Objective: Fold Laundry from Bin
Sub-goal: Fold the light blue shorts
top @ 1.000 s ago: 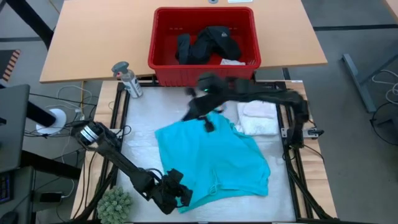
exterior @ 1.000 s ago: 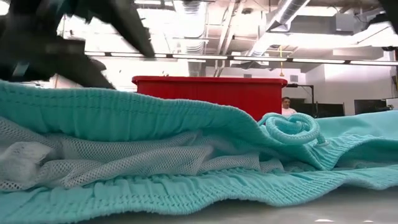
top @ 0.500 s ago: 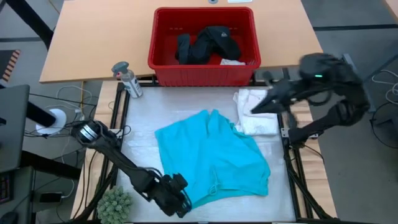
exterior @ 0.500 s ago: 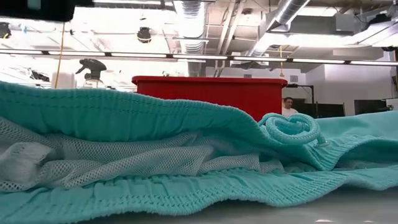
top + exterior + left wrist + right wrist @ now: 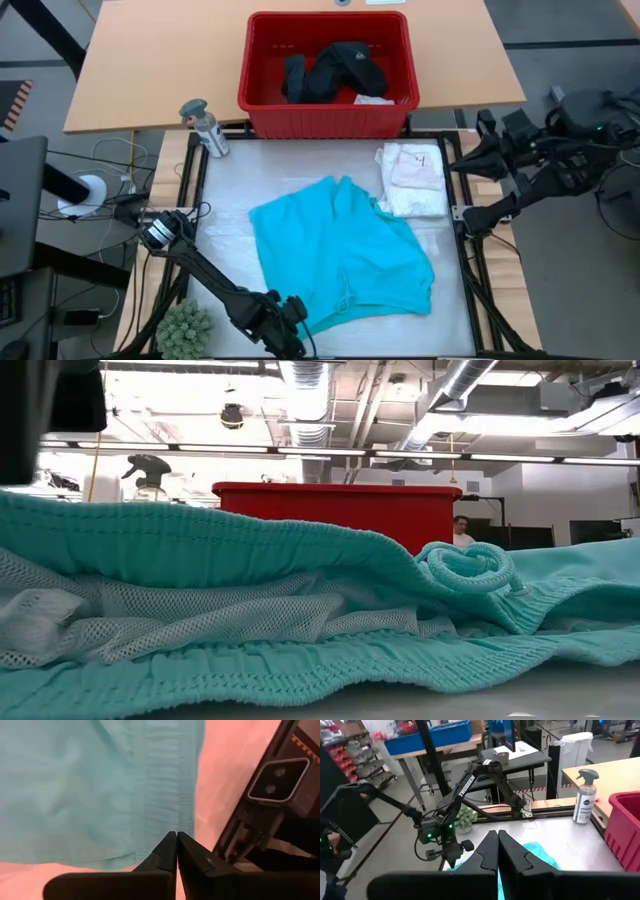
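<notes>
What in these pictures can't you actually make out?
- Whether the left gripper pinches the turquoise shorts: in the left wrist view its shut fingers meet at the hem, hiding the contact.
- What the black clothing in the bin is: bunched, high view.
- The bin's contents, low view: its wall blocks them.

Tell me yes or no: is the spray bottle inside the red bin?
No. The spray bottle stands on the table outside the bin, off its left corner.
</notes>
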{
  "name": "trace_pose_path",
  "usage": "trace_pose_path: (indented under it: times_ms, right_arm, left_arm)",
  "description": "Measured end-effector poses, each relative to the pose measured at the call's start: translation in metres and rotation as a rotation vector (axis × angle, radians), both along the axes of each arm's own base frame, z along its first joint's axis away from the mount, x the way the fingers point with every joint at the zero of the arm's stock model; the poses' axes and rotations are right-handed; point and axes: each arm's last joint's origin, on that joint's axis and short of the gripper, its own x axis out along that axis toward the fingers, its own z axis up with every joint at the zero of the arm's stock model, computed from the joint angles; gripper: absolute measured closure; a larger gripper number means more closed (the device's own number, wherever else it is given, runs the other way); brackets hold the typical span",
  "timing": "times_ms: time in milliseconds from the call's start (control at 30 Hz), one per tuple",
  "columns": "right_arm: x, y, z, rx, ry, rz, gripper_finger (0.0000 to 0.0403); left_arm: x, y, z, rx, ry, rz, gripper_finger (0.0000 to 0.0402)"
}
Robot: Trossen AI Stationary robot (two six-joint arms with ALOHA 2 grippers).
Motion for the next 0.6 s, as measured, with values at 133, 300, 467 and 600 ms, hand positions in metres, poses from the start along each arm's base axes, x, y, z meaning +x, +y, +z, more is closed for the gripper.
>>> trace_pose_path:
  times_ms: [133,300,467,600]
  right_arm:
    - [0.005,0.002,-0.005,-0.04,0.051,0.012,0.0375]
    - [0.016,0.005,-0.013,-0.093,0.135,0.001,0.0375]
    - [0.03,0.008,-0.017,-0.164,0.164,0.025,0.0375]
    - [0.035,0.009,-0.019,-0.208,0.177,0.04,0.0374]
  left_arm:
    - [0.0,-0.001,0.0,-0.029,0.014,-0.019,0.0401]
    - [-0.003,-0.006,0.0,-0.036,0.013,-0.033,0.0401]
    - [-0.005,-0.008,-0.002,-0.034,0.009,-0.042,0.0401]
    - [-0.009,0.001,-0.018,-0.013,0.048,-0.002,0.0401]
